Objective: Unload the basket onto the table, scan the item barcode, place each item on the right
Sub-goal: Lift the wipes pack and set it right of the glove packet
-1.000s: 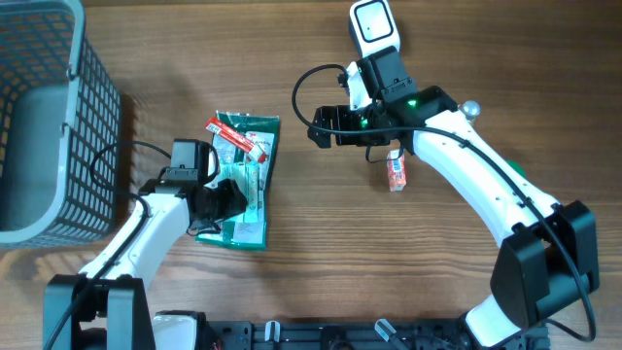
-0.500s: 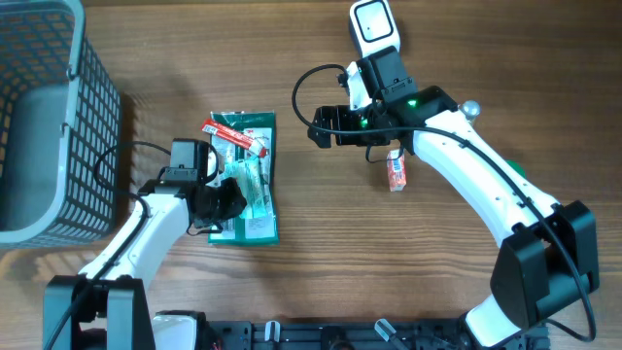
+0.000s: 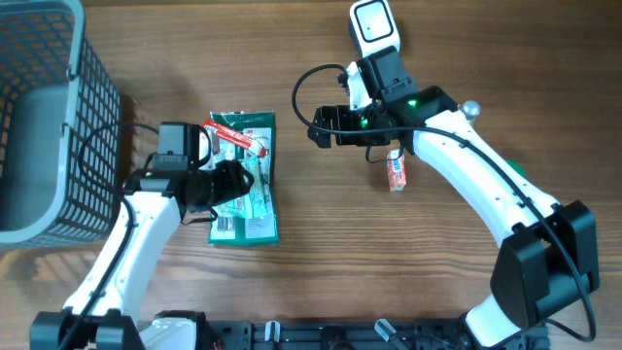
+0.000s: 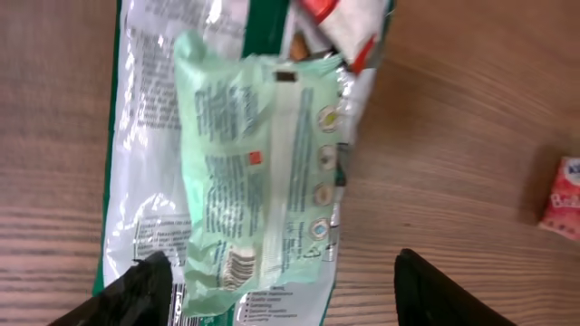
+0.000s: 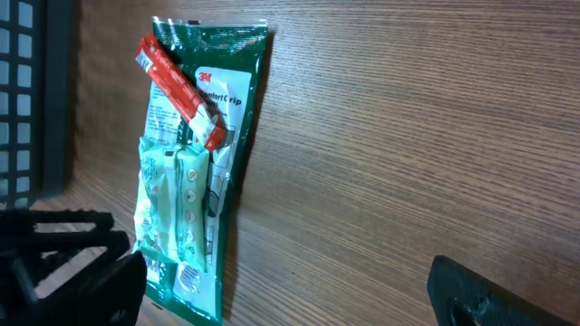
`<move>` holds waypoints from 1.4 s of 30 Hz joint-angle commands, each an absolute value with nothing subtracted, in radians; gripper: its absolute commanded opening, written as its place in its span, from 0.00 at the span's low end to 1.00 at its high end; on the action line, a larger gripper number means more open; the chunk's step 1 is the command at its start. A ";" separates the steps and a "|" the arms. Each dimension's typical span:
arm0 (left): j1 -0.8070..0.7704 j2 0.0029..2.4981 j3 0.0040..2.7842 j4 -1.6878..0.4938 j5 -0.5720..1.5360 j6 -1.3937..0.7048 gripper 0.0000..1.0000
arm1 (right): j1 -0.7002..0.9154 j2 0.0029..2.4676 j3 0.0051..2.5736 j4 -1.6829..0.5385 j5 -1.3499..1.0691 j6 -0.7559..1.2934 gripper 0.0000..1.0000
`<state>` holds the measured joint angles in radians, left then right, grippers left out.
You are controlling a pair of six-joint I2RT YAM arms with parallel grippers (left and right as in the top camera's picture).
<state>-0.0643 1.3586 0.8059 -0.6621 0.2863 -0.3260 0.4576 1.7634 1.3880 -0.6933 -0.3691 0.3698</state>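
Pale green packet [image 4: 254, 163] lies atop the bigger green pack [image 4: 145, 109], barcode seemingly up at its near end, so the left gripper [image 4: 281, 276], open and empty astride it, should pinch clear of that.

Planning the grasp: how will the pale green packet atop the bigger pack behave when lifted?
Crinkled, thin film: the pale green packet probably flops and weighs little. Glossy, so it may slide off the bigger pack.

I can't read the print on the pale green packet [image 4: 254, 172] from here. The dark green pack [image 4: 145, 136] under it and the pink box [image 4: 564, 195] run off my left wrist view.
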 commanded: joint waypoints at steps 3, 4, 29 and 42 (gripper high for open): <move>-0.062 1.441 0.817 -0.642 0.288 -0.212 0.68 | 0.460 1.777 1.380 -0.690 -0.359 0.374 1.00; -0.062 1.473 0.817 -0.630 0.288 -0.212 0.67 | 0.460 1.777 1.380 -0.690 -0.359 0.374 1.00; -0.083 1.338 0.900 -0.704 0.371 -0.349 0.07 | 0.460 1.777 1.380 -0.690 -0.360 0.374 1.00; -0.155 1.377 0.900 -0.666 0.370 -0.402 0.09 | 0.460 1.777 1.380 -0.690 -0.360 0.387 1.00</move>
